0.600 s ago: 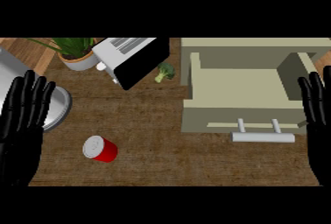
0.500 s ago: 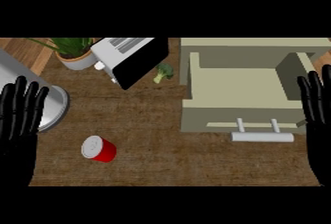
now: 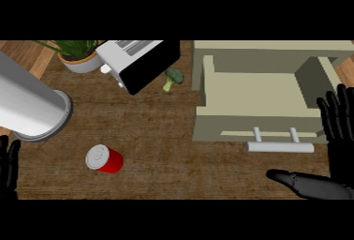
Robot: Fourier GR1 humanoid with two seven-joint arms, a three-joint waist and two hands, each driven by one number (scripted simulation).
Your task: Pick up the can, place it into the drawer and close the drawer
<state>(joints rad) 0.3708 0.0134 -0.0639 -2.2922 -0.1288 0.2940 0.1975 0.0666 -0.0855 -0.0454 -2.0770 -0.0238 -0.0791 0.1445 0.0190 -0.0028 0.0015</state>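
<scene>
Left hand (image 3: 8,161) at the left edge, fingers straight, holding nothing. Small red can with white lid (image 3: 104,159) standing untouched on the brown counter, well apart from the open beige drawer (image 3: 256,101). Right hand (image 3: 337,136) spread, ungrasping. Picking not begun; next, reach for the can.

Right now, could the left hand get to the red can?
Probably yes. The left hand sits at the left edge, and only bare counter lies between it and the red can, which stands upright.
</scene>
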